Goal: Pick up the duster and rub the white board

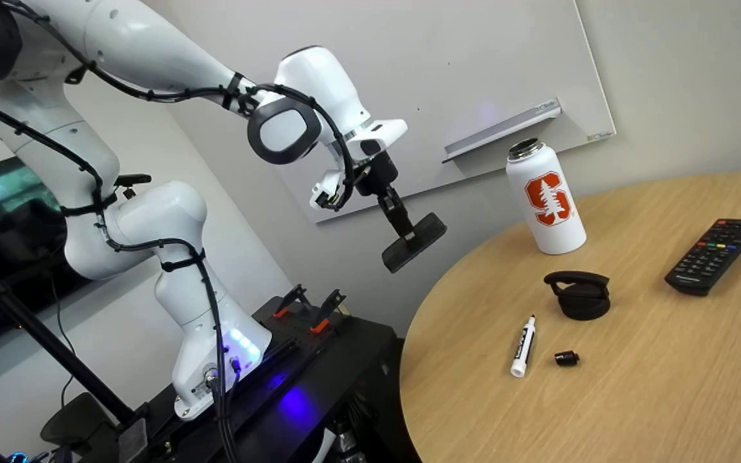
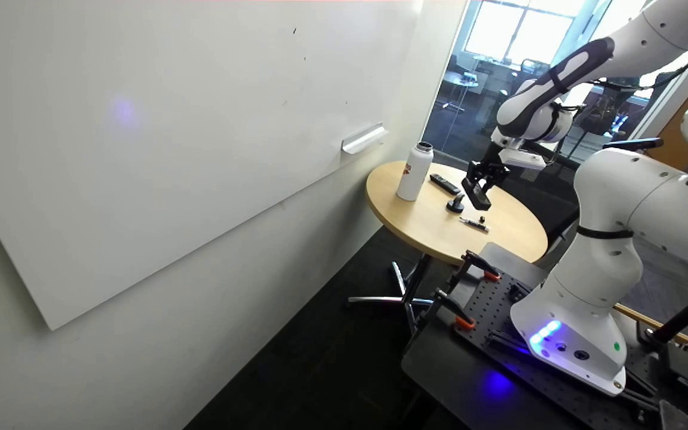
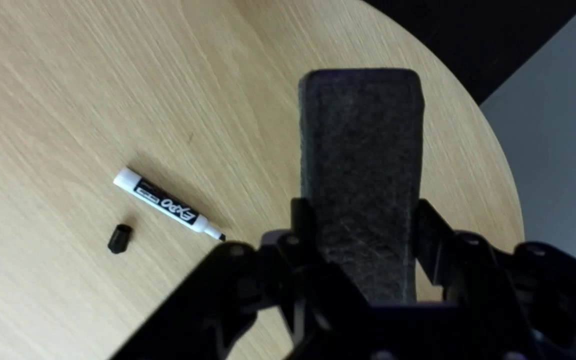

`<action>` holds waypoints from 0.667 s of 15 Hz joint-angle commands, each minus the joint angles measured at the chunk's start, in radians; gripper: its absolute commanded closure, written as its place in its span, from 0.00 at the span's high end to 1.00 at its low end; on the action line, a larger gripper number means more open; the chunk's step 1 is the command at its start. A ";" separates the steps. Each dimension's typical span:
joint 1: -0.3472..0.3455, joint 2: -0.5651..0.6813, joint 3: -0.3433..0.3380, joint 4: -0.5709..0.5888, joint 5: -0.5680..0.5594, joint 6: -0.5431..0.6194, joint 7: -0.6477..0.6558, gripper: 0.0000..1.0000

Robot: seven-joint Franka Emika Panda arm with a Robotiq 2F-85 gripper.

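Note:
The duster is a flat black block [image 1: 431, 229], held in the air above the near-wall side of the round table; it also shows in an exterior view [image 2: 474, 194] and in the wrist view [image 3: 363, 145]. My gripper [image 3: 362, 212] is shut on the duster's long sides, one finger on each side; it also shows in both exterior views [image 1: 408, 233] [image 2: 482, 179]. The white board [image 1: 473, 58] hangs on the wall, apart from the duster; it also shows in an exterior view [image 2: 171, 137]. A few tiny dark marks show on it.
The board's grey ledge [image 1: 502, 130] juts out. On the round table [image 1: 666, 379] stand a white bottle [image 1: 545, 199], a black remote [image 1: 714, 256], a black lid-like lump [image 1: 581, 297], an uncapped marker [image 1: 523, 347] and its cap [image 1: 567, 358]. Clamps [image 2: 480, 264] rise from the robot's base table.

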 commanded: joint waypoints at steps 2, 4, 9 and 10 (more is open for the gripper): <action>0.210 -0.140 -0.250 0.053 -0.241 -0.005 0.277 0.27; 0.325 -0.226 -0.376 0.104 -0.372 0.010 0.403 0.27; 0.587 -0.497 -0.608 0.342 -0.544 0.036 0.620 0.27; 0.619 -0.538 -0.625 0.385 -0.545 0.032 0.627 0.27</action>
